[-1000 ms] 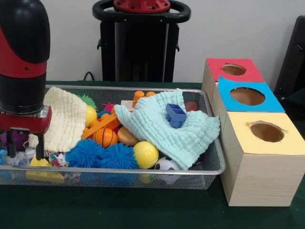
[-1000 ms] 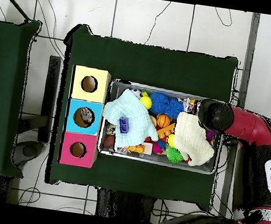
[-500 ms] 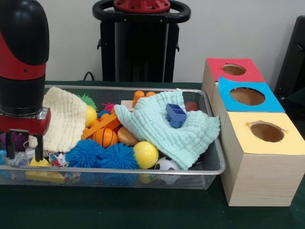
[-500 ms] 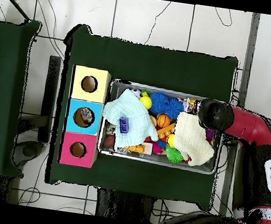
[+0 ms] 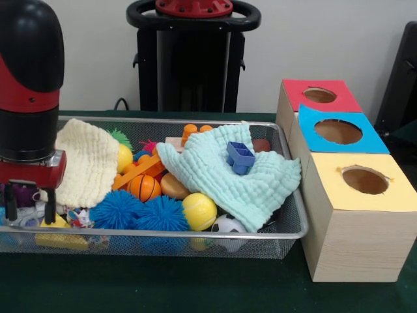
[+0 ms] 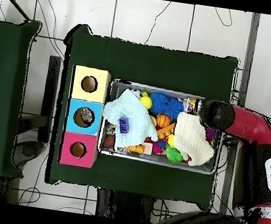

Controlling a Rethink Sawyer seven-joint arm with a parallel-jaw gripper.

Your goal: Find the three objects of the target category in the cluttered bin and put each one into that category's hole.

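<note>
Yellow toy (image 5: 55, 223) lies at the wire bin's (image 5: 287, 235) near-left corner, just right of my gripper (image 5: 29, 210), whose fingers hang spread and empty, straddling the clear plastic item beside it.

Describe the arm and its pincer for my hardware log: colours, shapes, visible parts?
The arm is a thick rounded cylinder, black on top, with a red band and a black section below. It ends in a red block with a silver edge. The pincer has two thin, dark, straight fingers. No cables or markings show.
</note>
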